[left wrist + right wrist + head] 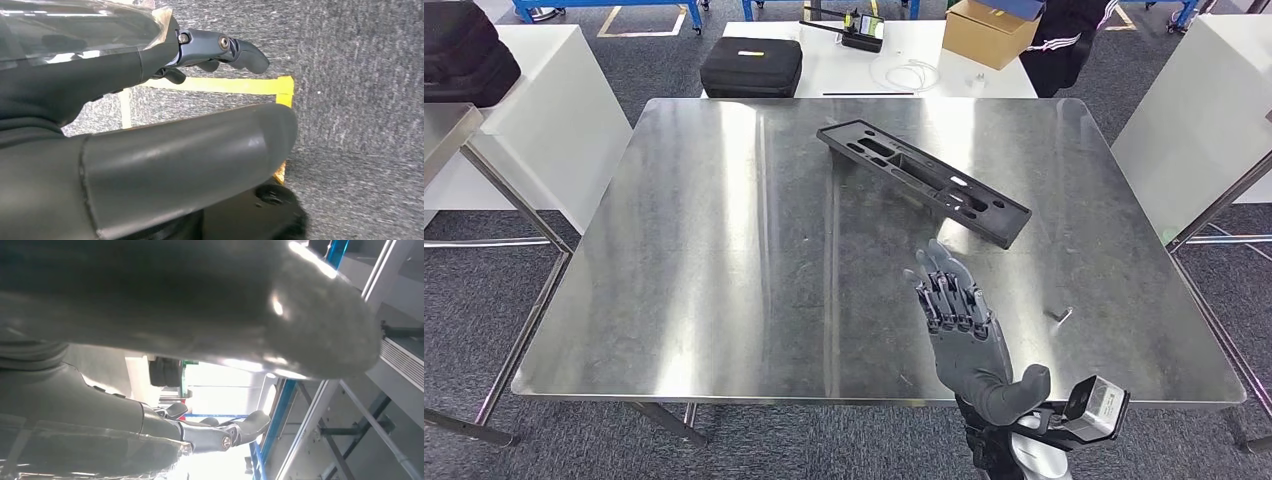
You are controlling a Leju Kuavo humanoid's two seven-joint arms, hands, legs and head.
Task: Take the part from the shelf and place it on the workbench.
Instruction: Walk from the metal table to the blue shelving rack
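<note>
The part [924, 180], a long black tray-like piece with slots and holes, lies flat and slanted on the far half of the steel workbench [724, 250]. My right hand [959, 315] hovers over the near right of the bench, a short way in front of the part and apart from it. Its fingers are stretched forward and it holds nothing. In the right wrist view the right hand [175, 315] shows its thick thumb and dark fingers, with nothing in them. My left hand [150, 125] hangs above grey carpet, fingers extended and holding nothing.
A small metal bit [1061, 315] lies on the bench right of my hand. Behind the bench a white table [894, 60] carries a black case [751, 66] and a cardboard box [987, 32]. White cabinets [544, 120] flank the bench. Yellow tape [225, 85] marks the floor.
</note>
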